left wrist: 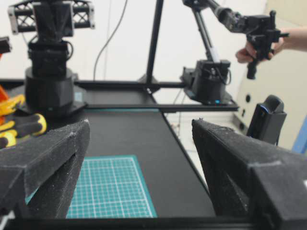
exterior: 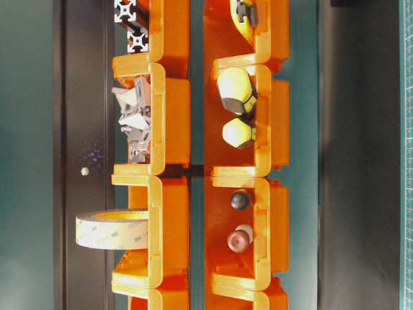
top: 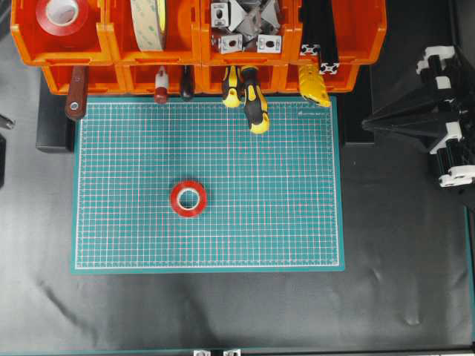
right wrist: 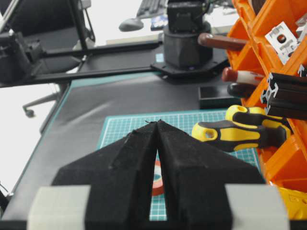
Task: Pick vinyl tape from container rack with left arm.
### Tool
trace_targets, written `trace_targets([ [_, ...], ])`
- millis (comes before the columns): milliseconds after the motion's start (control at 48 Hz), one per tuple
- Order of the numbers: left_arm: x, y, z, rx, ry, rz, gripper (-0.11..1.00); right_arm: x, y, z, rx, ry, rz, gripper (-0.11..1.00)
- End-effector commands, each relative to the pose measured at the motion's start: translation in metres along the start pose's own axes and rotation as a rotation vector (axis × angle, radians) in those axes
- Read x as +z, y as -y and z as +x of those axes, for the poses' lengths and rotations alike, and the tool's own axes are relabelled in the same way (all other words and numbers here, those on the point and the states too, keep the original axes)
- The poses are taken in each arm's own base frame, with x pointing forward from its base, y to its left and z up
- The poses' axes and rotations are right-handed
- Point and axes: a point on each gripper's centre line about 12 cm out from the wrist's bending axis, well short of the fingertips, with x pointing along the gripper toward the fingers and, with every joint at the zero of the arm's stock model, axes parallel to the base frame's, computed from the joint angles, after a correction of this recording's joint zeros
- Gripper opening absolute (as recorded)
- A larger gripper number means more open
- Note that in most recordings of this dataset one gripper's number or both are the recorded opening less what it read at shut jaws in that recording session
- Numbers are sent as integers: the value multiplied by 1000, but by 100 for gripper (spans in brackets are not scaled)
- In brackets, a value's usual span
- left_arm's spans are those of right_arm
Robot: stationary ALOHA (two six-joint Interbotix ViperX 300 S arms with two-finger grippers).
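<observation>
A small red vinyl tape (top: 188, 198) lies flat on the green cutting mat (top: 297, 222), near its middle and well clear of the container rack (top: 197, 44) along the far edge of the worktop (top: 223, 311). A second, larger red roll (top: 62, 15) sits in the top-left bin, beside a cream-yellow roll (top: 148, 22) standing on edge in the next bin. If the small roll on the mat is the one that was to come out of the rack, the pick looks finished and the roll set down; nothing in these views settles that, though.

The left gripper (left wrist: 139, 158) is wide open and holds nothing: in the left wrist view its two dark foam-faced fingers (left wrist: 48, 158) stand far apart, with only bare mat and black worktop between them. It points level across the worktop, not down at the tape, and does not show in the overhead view, so it appears pulled back to the left.

The right gripper (right wrist: 158, 129) is fully closed on nothing, its wedge fingers pressed tip to tip, parked at the right edge of the worktop. Yellow-handled screwdrivers (top: 252, 100) poke out of the lower bins.
</observation>
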Motion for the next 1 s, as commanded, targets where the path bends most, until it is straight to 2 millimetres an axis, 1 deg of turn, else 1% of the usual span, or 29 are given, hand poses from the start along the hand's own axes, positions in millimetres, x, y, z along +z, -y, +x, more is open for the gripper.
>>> trace_targets([
  [0,4,0,3,0,9,11,83,4,-1,1,2,6,-3,0],
  [208,5,0,3,-1,14,75,83,4,-1,1,4,7,-5,0],
  [583,4,1,3,-1,9,84,83,4,-1,1,6,12,-15,0],
  [749,5,1,2,-2,12,89,83,5,-1,-2,6,16,-15,0],
  [874,1,0,3,1,-12,100,83,1,0,-6,2,11,-17,0],
  [978,-2,-1,3,4,-34,104,83,2,1,-10,-3,20,-13,0],
])
